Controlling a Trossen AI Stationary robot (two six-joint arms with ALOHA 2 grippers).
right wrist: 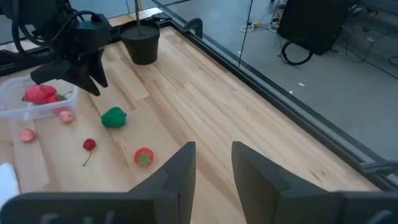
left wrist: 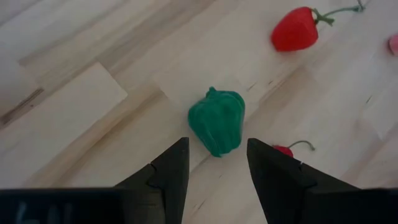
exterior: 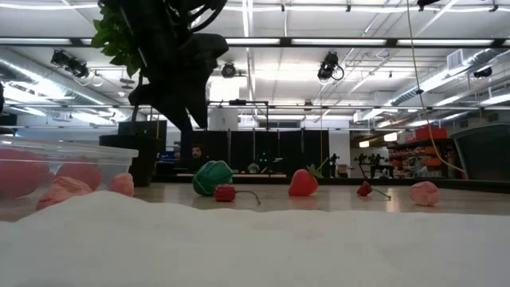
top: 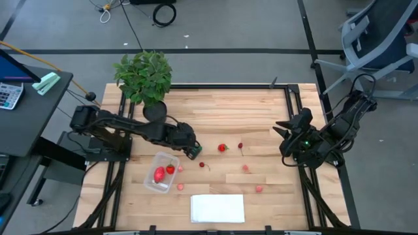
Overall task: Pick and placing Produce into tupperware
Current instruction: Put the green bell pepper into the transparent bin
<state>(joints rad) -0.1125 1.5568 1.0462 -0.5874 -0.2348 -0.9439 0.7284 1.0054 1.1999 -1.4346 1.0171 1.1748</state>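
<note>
Left gripper [left wrist: 217, 163] is hanging right over the green pepper [left wrist: 217, 120], fingers spread with the pepper sitting just ahead of the gap, not pinched yet. That's roughly mid-table, a bit toward the left edge. The tub [top: 160, 173] is close by, toward the near-left corner, with a big red piece [top: 159, 174] and a smaller one already in it. Looks like a few pink bits lie just outside its wall in the right wrist view, but hard to be sure.

Right gripper [right wrist: 212, 174] is parked off by the right edge, fingers apart, holding nothing.

Rest of the produce is scattered across the middle: a strawberry [top: 222, 148], a cherry [right wrist: 89, 145] just beside the pepper, more pink and red bits toward the near edge by the white sheet [top: 217, 208].

What I'd worry about: the pepper is lumpy and rounded, so if the fingers close off-centre it'll probably squirt out sideways and roll. That cherry is also right next to one finger, so coming straight down could knock it or catch its stem along with the pepper. And the tub looks light, so a clumsy drop could shove it.
</note>
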